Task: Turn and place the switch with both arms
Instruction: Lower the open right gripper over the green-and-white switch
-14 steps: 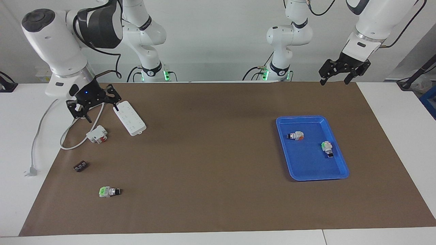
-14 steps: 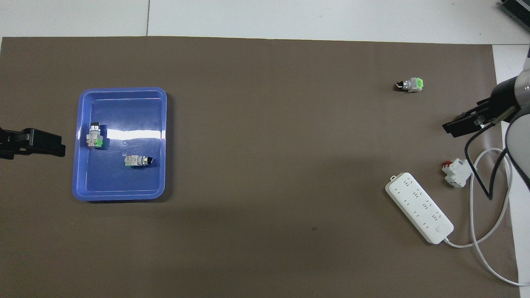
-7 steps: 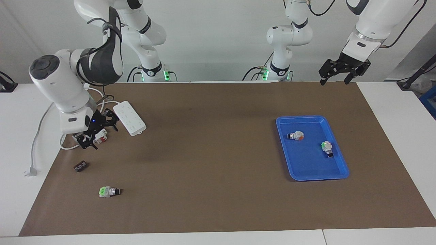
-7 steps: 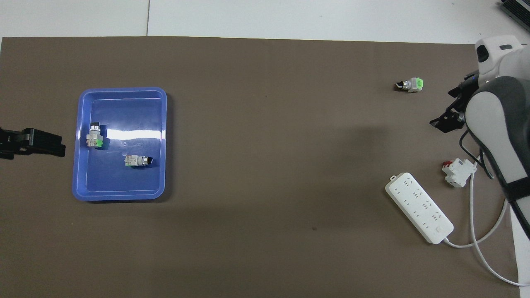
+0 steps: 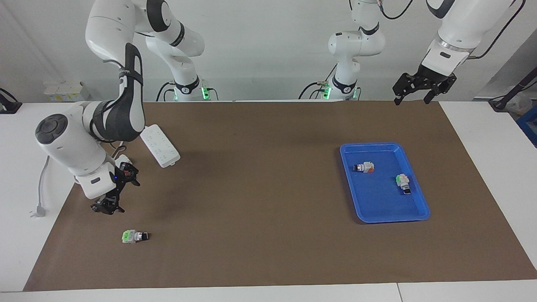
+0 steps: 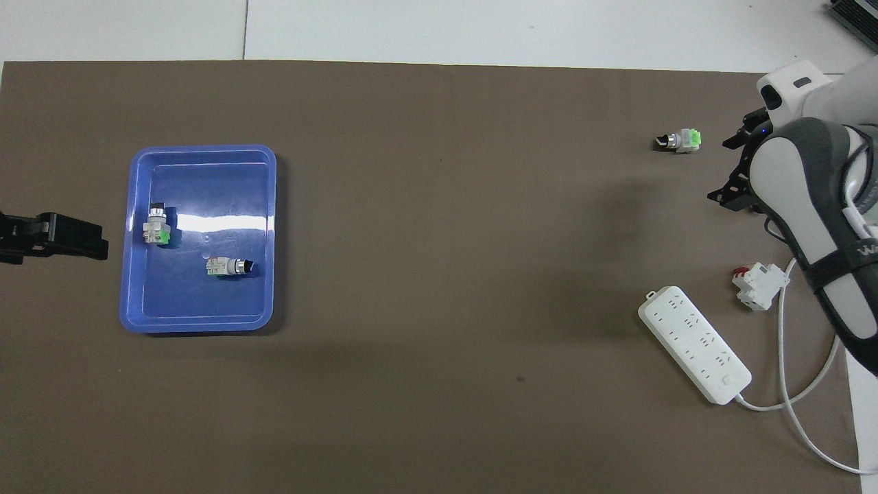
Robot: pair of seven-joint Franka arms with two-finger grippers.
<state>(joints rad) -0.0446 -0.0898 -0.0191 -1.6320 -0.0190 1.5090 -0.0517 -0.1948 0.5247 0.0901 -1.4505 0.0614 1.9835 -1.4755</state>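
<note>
The switch [image 5: 134,236] with the green base and black knob lies on its side on the brown mat, at the right arm's end; it also shows in the overhead view [image 6: 679,140]. My right gripper [image 5: 121,195] is open and empty, low over the mat close beside the switch, not touching it; the overhead view shows it too [image 6: 727,168]. My left gripper [image 5: 413,98] is open and empty. It waits in the air over the mat's edge at the left arm's end [image 6: 96,243].
A blue tray [image 5: 419,209] [image 6: 199,322] holds a second green-based switch [image 5: 402,182] and an orange-red-based one [image 5: 364,167]. A white power strip [image 5: 159,145] with its cable and a white-and-red breaker block [image 6: 758,285] lie near the right arm.
My right arm has swung away from the power strip and down toward the switch, and now covers a small dark part on the mat. The left arm, tray and switches have not moved.
</note>
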